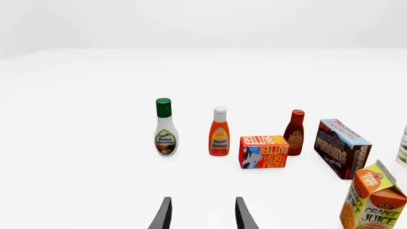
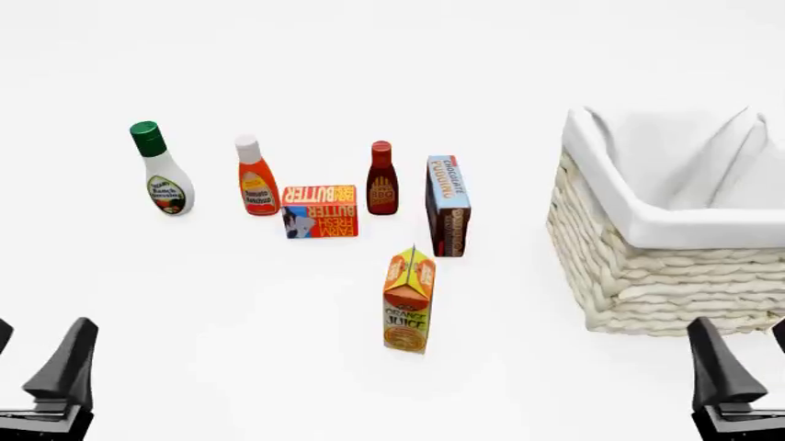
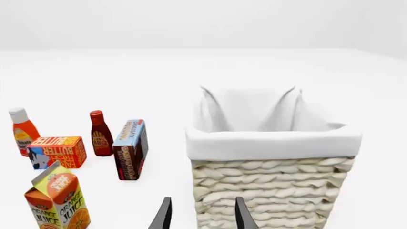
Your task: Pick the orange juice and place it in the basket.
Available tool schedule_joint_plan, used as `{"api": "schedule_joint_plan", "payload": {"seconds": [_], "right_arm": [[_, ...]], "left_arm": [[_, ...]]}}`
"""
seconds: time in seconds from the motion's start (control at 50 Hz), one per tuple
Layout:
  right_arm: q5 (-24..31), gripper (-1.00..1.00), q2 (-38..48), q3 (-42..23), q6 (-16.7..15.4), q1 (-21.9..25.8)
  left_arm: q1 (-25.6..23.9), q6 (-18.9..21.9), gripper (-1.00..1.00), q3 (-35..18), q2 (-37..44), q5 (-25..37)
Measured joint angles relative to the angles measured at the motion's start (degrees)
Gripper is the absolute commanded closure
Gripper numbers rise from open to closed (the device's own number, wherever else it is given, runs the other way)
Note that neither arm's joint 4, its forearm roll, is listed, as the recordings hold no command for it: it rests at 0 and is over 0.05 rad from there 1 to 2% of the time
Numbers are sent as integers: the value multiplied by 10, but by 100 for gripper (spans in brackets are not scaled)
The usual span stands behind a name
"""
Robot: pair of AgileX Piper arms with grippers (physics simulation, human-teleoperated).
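The orange juice [image 2: 409, 300] is a tall orange-and-yellow gable-top carton standing upright near the middle of the table. It also shows in the left wrist view [image 1: 374, 200] and the right wrist view [image 3: 58, 200]. The basket [image 2: 638, 285], white wicker with a cloth lining over its rim, stands to the carton's right, and its woven wall [image 3: 273, 191] fills the right wrist view. My left gripper [image 2: 35, 354] sits low at the near left, open and empty [image 1: 203, 214]. My right gripper [image 2: 751, 354] is at the near right, just in front of the basket, open and empty [image 3: 202, 214].
Behind the carton stand a ranch dressing bottle [image 2: 161, 169], a ketchup bottle [image 2: 256, 176], a flat butter box [image 2: 320, 211], a dark red sauce bottle [image 2: 382, 179] and a brown-and-blue pudding box [image 2: 448, 206], the last one closest to the carton.
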Motion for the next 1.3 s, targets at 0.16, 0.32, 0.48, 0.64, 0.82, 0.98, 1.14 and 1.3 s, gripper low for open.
{"api": "schedule_joint_plan", "payload": {"seconds": [0.16,0.32,0.48,0.64,0.82,0.98,1.14,1.3], "right_arm": [[0,-100,2,-1,4,5],[-1,-100,4,-3,5,11],[-2,-100,9,-5,6,21],[-2,-100,20,-12,6,36],[-8,-100,45,-27,-2,62],[-17,-100,77,-45,-12,88],[-34,-100,119,-63,-24,118],[-50,-100,164,-84,-37,148]], "left_arm": [[0,0,-100,-1,1,1],[0,0,-100,-1,1,1],[0,0,-100,-2,2,1],[0,0,-100,-2,3,-1],[0,0,-100,-2,5,-2],[0,0,-100,-1,5,-3],[0,0,-100,-2,5,-2],[0,0,-100,-2,4,-2]]}}
